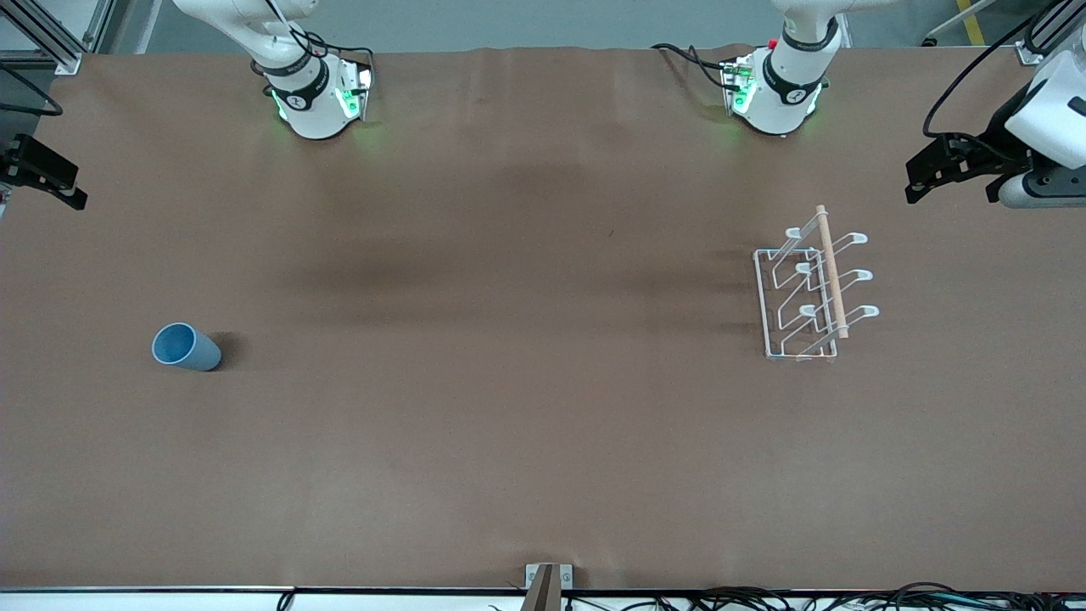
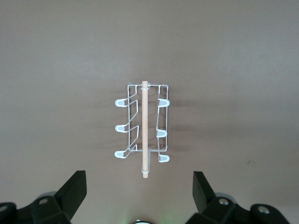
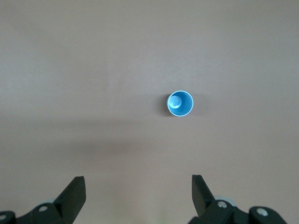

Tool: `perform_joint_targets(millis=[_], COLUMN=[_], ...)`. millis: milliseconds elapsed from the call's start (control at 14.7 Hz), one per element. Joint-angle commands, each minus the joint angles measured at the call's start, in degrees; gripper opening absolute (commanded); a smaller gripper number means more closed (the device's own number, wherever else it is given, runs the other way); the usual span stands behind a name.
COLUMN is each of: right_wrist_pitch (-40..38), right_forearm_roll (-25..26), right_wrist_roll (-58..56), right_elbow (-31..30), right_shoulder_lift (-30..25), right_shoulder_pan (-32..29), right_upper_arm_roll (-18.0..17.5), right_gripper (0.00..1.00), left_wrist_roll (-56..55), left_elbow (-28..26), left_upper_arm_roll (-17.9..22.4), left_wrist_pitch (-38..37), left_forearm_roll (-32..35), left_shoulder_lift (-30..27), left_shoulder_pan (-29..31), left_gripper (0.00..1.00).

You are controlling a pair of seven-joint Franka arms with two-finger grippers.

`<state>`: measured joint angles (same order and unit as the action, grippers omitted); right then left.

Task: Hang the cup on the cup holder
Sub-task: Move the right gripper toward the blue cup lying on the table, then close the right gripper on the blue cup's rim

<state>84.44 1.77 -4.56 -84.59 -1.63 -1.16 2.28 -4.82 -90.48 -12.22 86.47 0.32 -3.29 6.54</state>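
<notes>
Cup (image 1: 186,347) and cup holder (image 1: 810,293) well apart on table (image 1: 509,441).

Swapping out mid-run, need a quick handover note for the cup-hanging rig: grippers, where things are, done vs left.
Left gripper: fingers open, empty, up in the air at the left arm's end of the table, looking down on the cup holder.
Right gripper: fingers open, empty, up high with the cup in its wrist view.
Cup: standing mouth up on the table toward the right arm's end, untouched.
Cup holder: upright toward the left arm's end, all prongs bare.
Done: nothing yet.
Left: grasp the cup, carry it across, hang it on a prong.
</notes>
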Motion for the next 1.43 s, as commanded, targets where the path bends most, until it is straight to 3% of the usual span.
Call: perform_joint_targets(millis=[0, 204, 340, 544, 1020, 1360], right_wrist_pitch=[1.07, 5.20, 9.49, 21.97, 43.85, 47.92], right_forearm_roll=[-0.19, -0.36, -3.07, -3.44, -2.73, -3.26], right_wrist_roll=[0.34, -0.01, -0.10, -3.61, -12.20, -13.02], right_elbow=[0.04, -1.71, -4.86, -12.51, -21.75, -22.02], right_shoulder_lift=[0.84, 3.03, 3.83, 6.45, 18.14, 25.09], right_shoulder_pan=[-1.03, -4.01, -5.86, -7.80, -13.50, -15.18], right_upper_arm_roll=[-0.26, -0.26, -0.17, -0.17, -0.17, -0.17], right_gripper=[1.00, 1.00, 0.99, 0.99, 0.99, 1.00], left_wrist_roll=[0.51, 0.77, 0.51, 0.51, 0.60, 0.07], left_elbow=[5.57, 5.93, 5.93, 5.93, 6.89, 6.81], left_upper_arm_roll=[-0.26, -0.26, -0.35, -0.35, -1.14, -1.23], left_wrist_pitch=[-0.87, -0.87, -0.87, -0.69, -0.17, 1.59], left_forearm_roll=[-0.23, 0.03, -0.14, -0.14, -0.67, -3.04], left_shoulder_lift=[3.98, 4.60, 4.78, 4.96, 7.50, 8.12], left_shoulder_pan=[0.32, 0.32, 0.14, -0.03, -1.17, -1.62], left_gripper=[1.00, 1.00, 1.00, 1.00, 1.00, 1.00])
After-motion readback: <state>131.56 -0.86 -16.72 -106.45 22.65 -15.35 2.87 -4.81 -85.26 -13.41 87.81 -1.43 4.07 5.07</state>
